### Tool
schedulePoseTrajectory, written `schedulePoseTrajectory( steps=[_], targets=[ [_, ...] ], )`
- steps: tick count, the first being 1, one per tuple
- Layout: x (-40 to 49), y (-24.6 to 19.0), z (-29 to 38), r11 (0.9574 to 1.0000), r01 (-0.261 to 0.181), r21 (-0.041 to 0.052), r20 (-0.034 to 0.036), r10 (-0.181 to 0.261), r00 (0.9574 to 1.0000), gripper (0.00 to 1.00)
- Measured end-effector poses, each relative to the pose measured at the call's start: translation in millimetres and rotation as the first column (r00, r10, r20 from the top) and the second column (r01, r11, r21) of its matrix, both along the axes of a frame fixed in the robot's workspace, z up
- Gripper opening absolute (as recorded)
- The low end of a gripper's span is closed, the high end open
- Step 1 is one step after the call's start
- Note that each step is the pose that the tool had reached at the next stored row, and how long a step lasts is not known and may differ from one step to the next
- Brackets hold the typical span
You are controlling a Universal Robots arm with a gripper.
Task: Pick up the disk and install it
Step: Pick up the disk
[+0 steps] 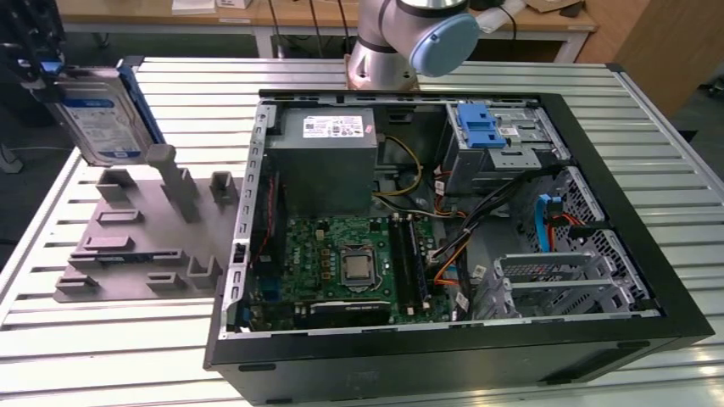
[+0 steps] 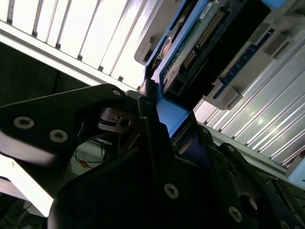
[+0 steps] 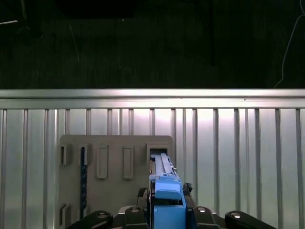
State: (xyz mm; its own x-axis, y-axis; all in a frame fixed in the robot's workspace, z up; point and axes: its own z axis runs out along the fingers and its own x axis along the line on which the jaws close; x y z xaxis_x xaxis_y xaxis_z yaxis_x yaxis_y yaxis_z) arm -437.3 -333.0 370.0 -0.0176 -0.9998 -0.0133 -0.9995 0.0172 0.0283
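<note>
While open computer case (image 1: 453, 254) lies nearest in exterior view, install not yet done. Beyond, grey holder block (image 1: 147, 229) on bench (image 1: 114, 356). Farthest, disk (image 1: 100, 119) held over block, tool (image 3: 166, 193) clamped on its blue carrier, well apart from case.

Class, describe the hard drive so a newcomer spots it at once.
On the exterior view's left of the open black computer case lies a grey slotted holder plate. Over its far end hangs the flat silver hard drive, the one thing there with a white-and-blue label and blue plastic frame.
</note>
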Motion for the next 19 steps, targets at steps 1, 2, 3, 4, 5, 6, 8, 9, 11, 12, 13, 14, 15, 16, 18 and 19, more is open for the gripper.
schedulePoseTrajectory(
  steps=[1,2,3,4,5,6,8,9,11,12,13,14,15,16,18,19],
  targets=[
    [0.0,0.0,4.2,1.0000,0.000,-0.0001,-0.0001,0.000,1.0000,0.36],
    [0.0,0.0,7.9,1.0000,0.000,0.0000,0.0000,0.000,1.0000,0.36],
    [0.0,0.0,11.7,1.0000,0.000,0.0000,-0.0001,0.000,1.0000,0.36],
    [0.0,0.0,15.3,1.0000,0.000,0.0000,-0.0001,0.000,1.0000,0.36],
    [0.0,0.0,18.9,1.0000,0.000,0.0000,0.0000,0.000,1.0000,0.36],
    [0.0,0.0,22.7,1.0000,0.000,0.0000,-0.0001,0.000,1.0000,0.36],
    [0.0,0.0,30.7,1.0000,0.000,-0.0001,-0.0001,0.000,1.0000,0.36],
    [0.0,0.0,34.5,1.0000,0.000,0.0000,0.0000,0.000,1.0000,0.36],
    [0.0,0.0,42.9,1.0000,0.000,0.0000,-0.0001,0.000,1.0000,0.36],
    [0.0,0.0,47.1,1.0000,0.000,0.0000,0.0000,0.000,1.0000,0.36],
    [0.0,0.0,51.4,1.0000,0.000,0.0000,-0.0001,0.000,1.0000,0.36],
    [0.0,0.0,55.7,1.0000,0.000,0.0000,-0.0001,0.000,1.0000,0.36],
    [0.0,0.0,60.2,1.0000,0.000,-0.0001,-0.0002,0.000,1.0000,0.36],
    [0.0,0.0,64.0,1.0000,0.000,0.0000,-0.0001,0.000,1.0000,0.36],
    [0.0,0.0,72.1,1.0000,0.000,0.0000,0.0000,0.000,1.0000,0.36],
    [0.0,0.0,76.0,1.0000,0.000,0.0000,-0.0001,0.000,1.0000,0.36]
  ],
)
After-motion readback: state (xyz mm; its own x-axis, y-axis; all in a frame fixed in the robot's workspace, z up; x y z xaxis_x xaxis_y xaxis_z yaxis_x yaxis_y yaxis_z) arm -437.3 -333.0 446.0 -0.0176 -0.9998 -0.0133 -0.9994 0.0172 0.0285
